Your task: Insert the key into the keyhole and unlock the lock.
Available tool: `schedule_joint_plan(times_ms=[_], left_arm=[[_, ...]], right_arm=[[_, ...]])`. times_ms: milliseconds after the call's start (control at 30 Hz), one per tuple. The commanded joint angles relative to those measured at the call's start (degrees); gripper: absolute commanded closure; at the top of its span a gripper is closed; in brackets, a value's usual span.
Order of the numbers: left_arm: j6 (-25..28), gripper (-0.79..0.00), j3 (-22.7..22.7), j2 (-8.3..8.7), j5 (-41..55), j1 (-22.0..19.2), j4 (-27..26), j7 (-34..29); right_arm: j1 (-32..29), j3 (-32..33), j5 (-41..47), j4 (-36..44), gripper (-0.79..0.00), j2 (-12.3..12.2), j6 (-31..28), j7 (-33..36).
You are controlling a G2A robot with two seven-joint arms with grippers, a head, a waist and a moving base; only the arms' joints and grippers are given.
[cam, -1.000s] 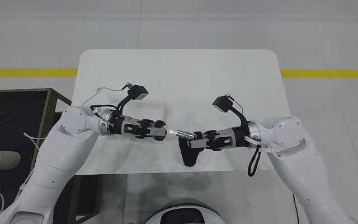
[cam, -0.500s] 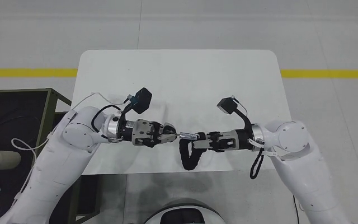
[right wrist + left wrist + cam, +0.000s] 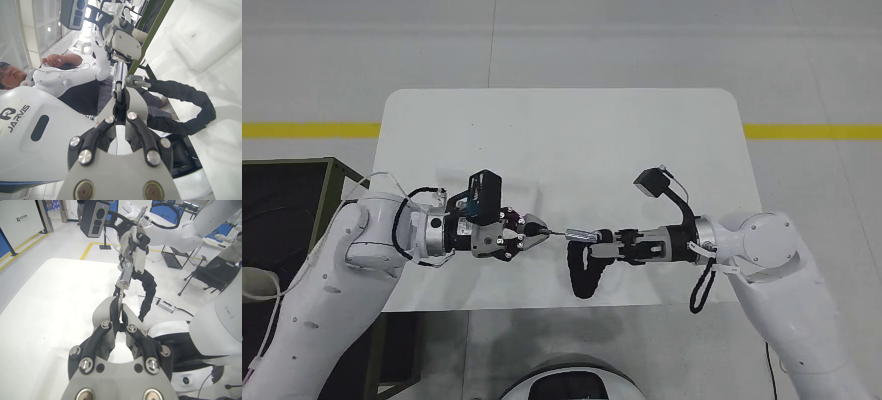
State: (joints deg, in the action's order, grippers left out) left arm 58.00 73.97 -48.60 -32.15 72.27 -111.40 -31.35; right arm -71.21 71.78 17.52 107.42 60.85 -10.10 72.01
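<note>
Far beyond my left claw [image 3: 119, 310] stands a white panel [image 3: 20, 220] with a small dark logo and a line of print, which I leave unread. That claw is clenched on the flat bow of the key [image 3: 121, 297], held on edge between my 2 fingers. Straight ahead of it my right claw [image 3: 133, 262] is clamped on the far end of the lock [image 3: 125, 275], a shiny silver cylinder. The key's tip sits in the keyhole [image 3: 122, 286] on the end face turned toward my left claw. From above, key [image 3: 554, 233] and lock [image 3: 579, 236] share 1 long axis, running level from my left claw [image 3: 535, 231] to my right claw [image 3: 596, 241], with the key pointing at the right one. Both are held in the air over the near edge of the white surface [image 3: 642, 130]. A black sleeved cable [image 3: 582, 276] leaves the side of the lock just beside my right claw [image 3: 121, 98] and droops in a loop under it, nearest of all to the joint. A yellow line [image 3: 302, 129] crosses the floor beyond the surface, and a dark rack [image 3: 282, 200] stands outside my left arm.
</note>
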Motion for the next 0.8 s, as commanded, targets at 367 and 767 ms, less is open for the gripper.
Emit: schedule_joint_plan(times_ms=[367, 767], left_arm=[[0.0, 0.0, 0.4, 1.14, -32.7, 2.9, 1.5, 32.3], [-1.2, -0.785, 4.1, 1.01, 2.6, 9.8, 13.5, 37.6]], right_arm=[[2.1, -1.5, -2.3, -0.6, 0.0, 0.1, 0.9, -1.5], [0.4, -1.0, -33.9, 5.5, 0.0, -0.5, 10.8, -16.6]])
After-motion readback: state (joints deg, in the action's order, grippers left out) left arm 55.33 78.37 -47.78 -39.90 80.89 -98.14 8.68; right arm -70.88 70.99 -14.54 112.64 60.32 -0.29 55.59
